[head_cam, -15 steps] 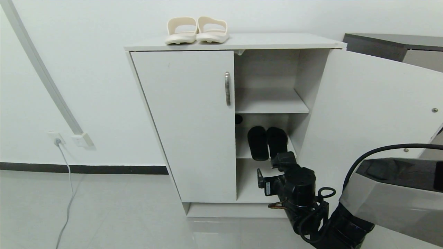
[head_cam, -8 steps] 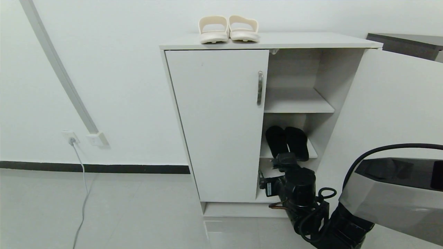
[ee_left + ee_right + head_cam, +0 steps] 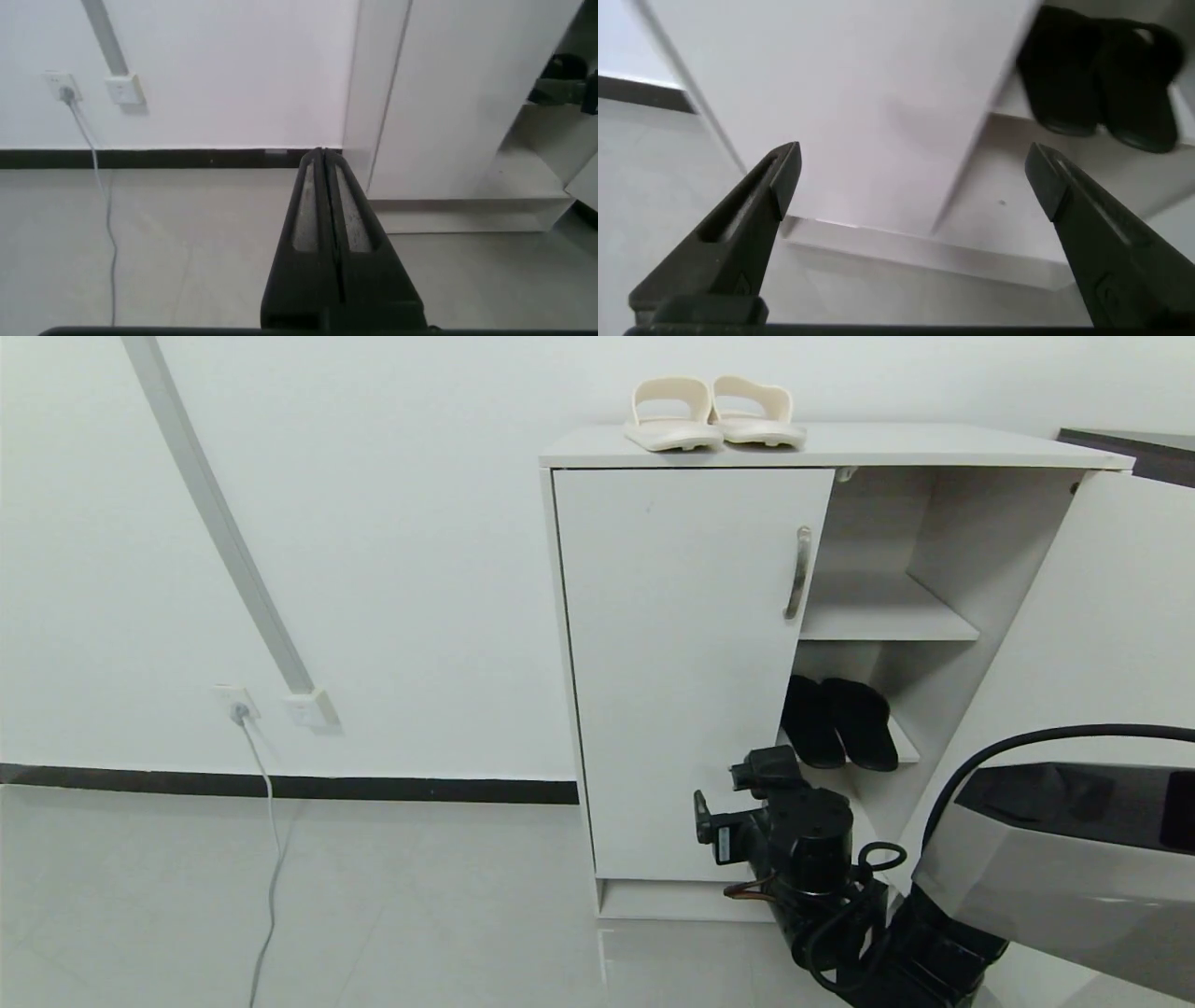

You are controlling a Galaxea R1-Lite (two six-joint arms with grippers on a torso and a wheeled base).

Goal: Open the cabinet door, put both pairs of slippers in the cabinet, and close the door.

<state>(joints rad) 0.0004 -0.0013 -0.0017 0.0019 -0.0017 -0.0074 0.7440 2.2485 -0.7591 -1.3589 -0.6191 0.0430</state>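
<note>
A white cabinet (image 3: 691, 663) stands against the wall, its left door shut and its right door (image 3: 1102, 616) swung open. A cream pair of slippers (image 3: 714, 415) rests on its top. A black pair of slippers (image 3: 837, 721) lies on the middle shelf inside and is also in the right wrist view (image 3: 1106, 79). My right gripper (image 3: 915, 159) hangs low before the shut door's lower edge, open wide and empty. My left gripper (image 3: 322, 159) is shut on nothing, low over the floor, to the left of the cabinet's base (image 3: 467, 215).
The shut door carries a metal handle (image 3: 798, 571). The upper shelf (image 3: 887, 616) is bare. A wall socket with a cable (image 3: 233, 705) trailing over the grey floor is at the left. A dark piece of furniture (image 3: 1148, 448) stands to the right of the cabinet.
The whole head picture has slid to the right, so the camera has moved left. My right arm keeps its place in the view and now stands before the shut door instead of the open compartment.
</note>
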